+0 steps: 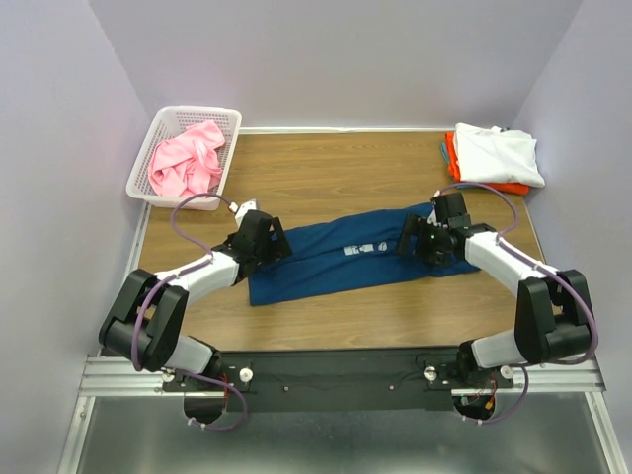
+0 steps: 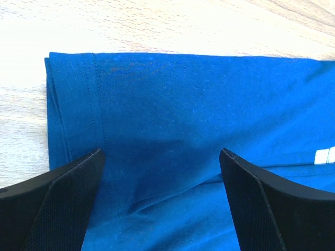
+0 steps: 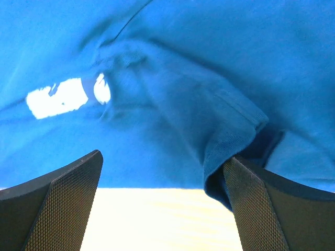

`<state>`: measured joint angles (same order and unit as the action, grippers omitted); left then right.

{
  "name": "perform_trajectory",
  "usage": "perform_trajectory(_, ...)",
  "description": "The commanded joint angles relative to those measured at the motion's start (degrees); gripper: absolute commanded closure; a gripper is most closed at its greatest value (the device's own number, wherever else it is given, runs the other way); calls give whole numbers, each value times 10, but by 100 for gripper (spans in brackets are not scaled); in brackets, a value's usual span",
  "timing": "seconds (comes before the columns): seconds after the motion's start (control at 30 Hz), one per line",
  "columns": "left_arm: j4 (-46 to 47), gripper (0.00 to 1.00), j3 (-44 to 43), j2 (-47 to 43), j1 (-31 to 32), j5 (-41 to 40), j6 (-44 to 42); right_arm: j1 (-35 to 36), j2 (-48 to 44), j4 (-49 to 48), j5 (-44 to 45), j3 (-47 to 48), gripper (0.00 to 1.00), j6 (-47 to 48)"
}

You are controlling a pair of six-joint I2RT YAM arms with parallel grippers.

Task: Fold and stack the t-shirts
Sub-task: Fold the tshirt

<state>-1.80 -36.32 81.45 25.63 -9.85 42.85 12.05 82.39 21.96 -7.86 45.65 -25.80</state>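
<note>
Navy t-shirt (image 1: 346, 259) lies as a long folded band on the desk (image 1: 326, 168), under both claws. Left claw (image 2: 161, 152) gapes above the hem end. Right claw (image 3: 162, 157) gapes over the folded-in sleeve. Best to pinch every layer and lift both ends evenly.
</note>
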Motion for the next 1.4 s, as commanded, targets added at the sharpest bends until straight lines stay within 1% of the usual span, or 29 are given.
perform_trajectory(0.0, -42, 2, -1, -8, -3, -40, -6, 3, -27, -17, -88, -25, 0, 18)
perform_trajectory(0.1, -53, 2, 2, -19, -5, -60, -4, 3, -57, -17, -141, -49, 0, 24)
perform_trajectory(0.27, -51, 2, 3, -24, -8, -62, -2, 7, -79, -19, -179, -80, 0, 36)
perform_trajectory(0.3, -51, 2, 0, -22, -8, -60, -5, 7, -84, -17, -175, -83, 0, 34)
perform_trajectory(0.4, -62, 2, -7, -23, -9, -75, -4, 8, -108, 0, -122, -76, 0, 23)
perform_trajectory(0.6, -73, 2, -6, -32, -18, -85, -4, 7, -172, 42, -104, -54, 0, 22)
perform_trajectory(0.73, -74, 2, -7, -34, -22, -83, -6, 8, -195, 56, -52, -35, 0, 9)
perform_trajectory(0.83, -73, 2, -6, -34, -22, -81, -6, 8, -174, 55, -31, -15, 0, 5)
perform_trajectory(0.97, -66, 2, -3, -30, -22, -79, -6, 8, -110, 34, -33, -7, 0, -8)
perform_trajectory(1.03, -64, 2, -2, -26, -22, -76, -7, 8, -94, 20, -38, -12, 0, -12)
perform_trajectory(1.1, -61, 2, -2, -21, -22, -74, -7, 8, -75, 14, -17, -11, 0, -22)
perform_trajectory(1.13, -59, 2, -2, -18, -22, -72, -8, 7, -69, 11, 16, -10, 0, -21)
perform_trajectory(1.23, -55, 2, -2, -13, -22, -69, -8, 7, -55, 7, 73, 1, 0, -35)
perform_trajectory(1.37, -51, 2, -1, -9, -22, -68, -8, 7, -28, -16, 67, 8, 0, -36)
